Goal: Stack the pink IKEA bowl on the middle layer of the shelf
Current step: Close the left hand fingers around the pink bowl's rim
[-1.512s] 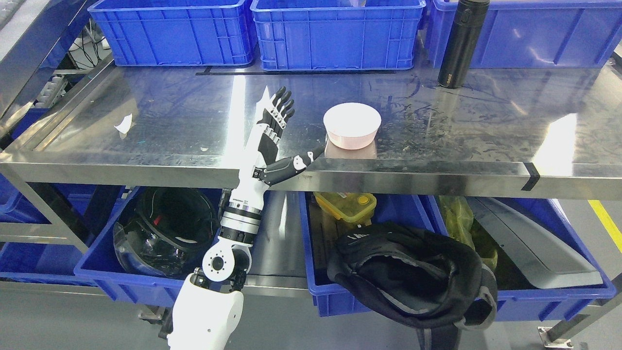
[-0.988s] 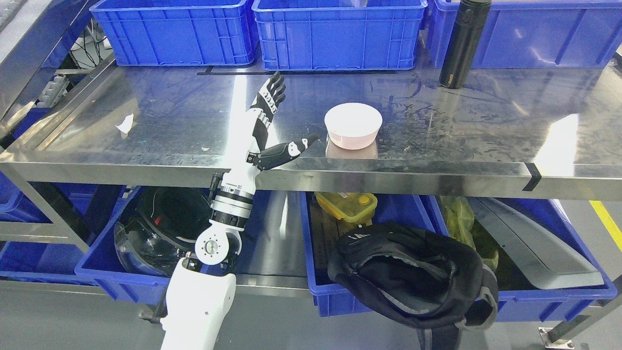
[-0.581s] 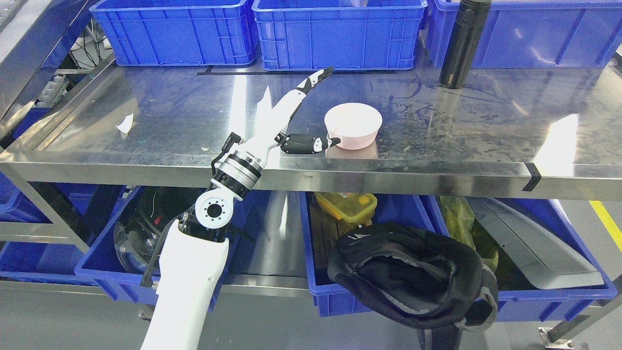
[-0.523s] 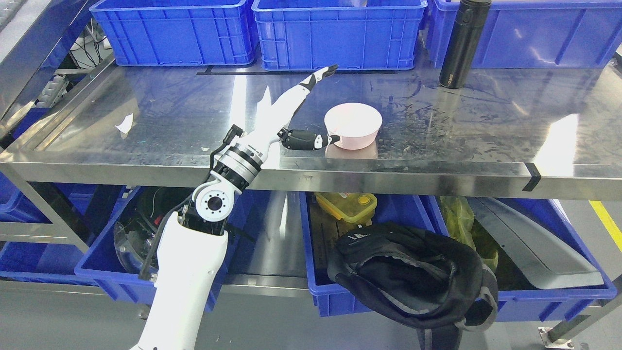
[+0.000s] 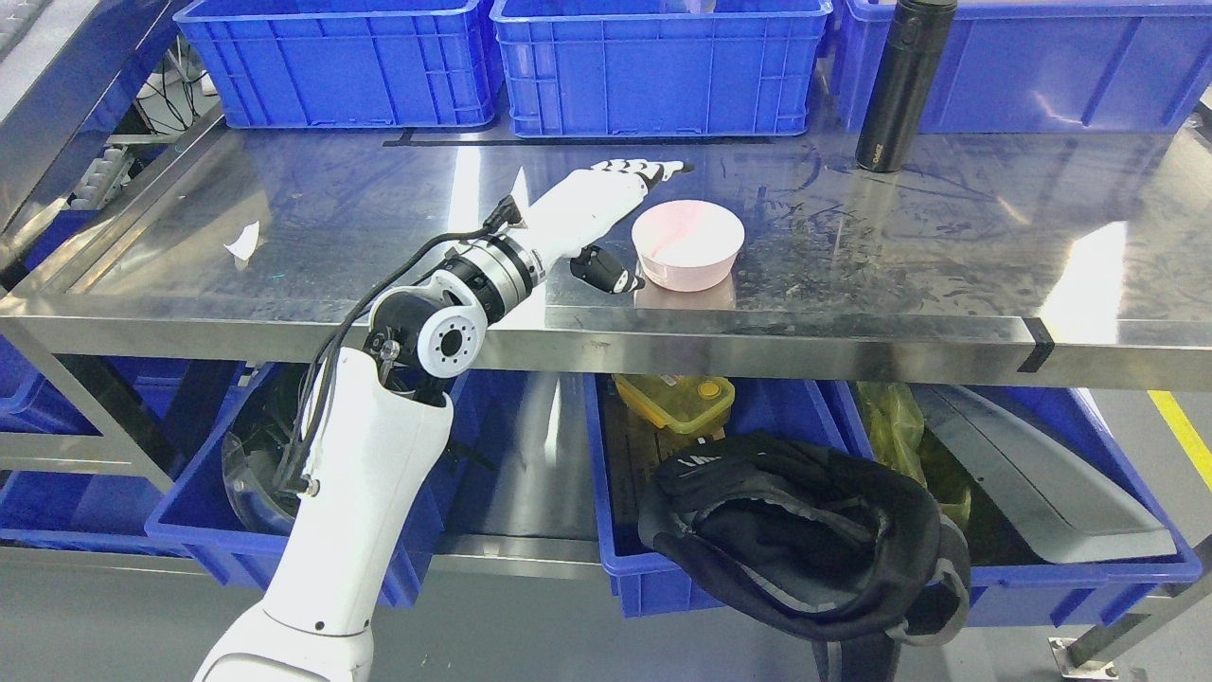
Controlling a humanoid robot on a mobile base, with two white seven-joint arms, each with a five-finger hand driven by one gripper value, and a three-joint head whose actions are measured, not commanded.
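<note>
Our left robot hand [image 5: 606, 213] reaches beside the bowl [image 5: 687, 243] on the shelf [image 5: 312, 218], fingers spread, gripping nothing. Thumb nears its wall (contact unclear).

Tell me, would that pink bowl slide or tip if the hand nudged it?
The pink bowl probably slides: the steel shelf looks smooth. It sits wide and low, so tipping seems unlikely. It looks like light plastic beside the left hand.

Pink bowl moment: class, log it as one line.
left hand: open, beside bowl | pink bowl: upright on steel shelf, not grasped | right hand: unseen
</note>
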